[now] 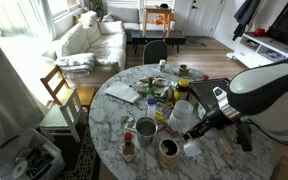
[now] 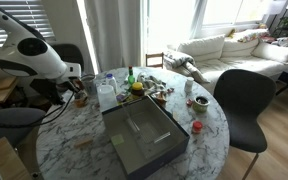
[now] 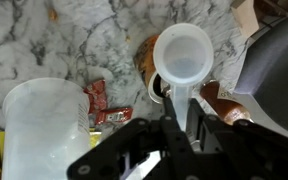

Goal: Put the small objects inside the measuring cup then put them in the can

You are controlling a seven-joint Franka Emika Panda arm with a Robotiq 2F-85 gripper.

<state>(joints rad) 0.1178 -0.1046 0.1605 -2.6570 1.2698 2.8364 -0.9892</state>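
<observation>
1. Your hand is nearly closed. Its jaws pinch the handle of the measuring cup, so the cup sticks out ahead of the fingers and they stay out of its mouth.
2. In the wrist view the cup hangs above the bench. It overlaps the white rim of the can, off to one side of the opening. That looks like a set-up for pouring, but the cup's mouth faces the camera, so I judge the tip has not begun.
3. The cup's inside reads as plain white. I cannot tell whether anything lies in it.
4. Some red pieces lie on the bench between the can and the big translucent jug, outside both. If they belong to the load, they are not yet collected.
5. The cup covers only part of the can's opening, so what the can contains is partly visible.
6. A dark curved shape is cut off at the wrist view's right edge. I cannot identify it.
7. In an exterior view your hand is beside an open can, and the white cup can be seen there under the fingers.
</observation>
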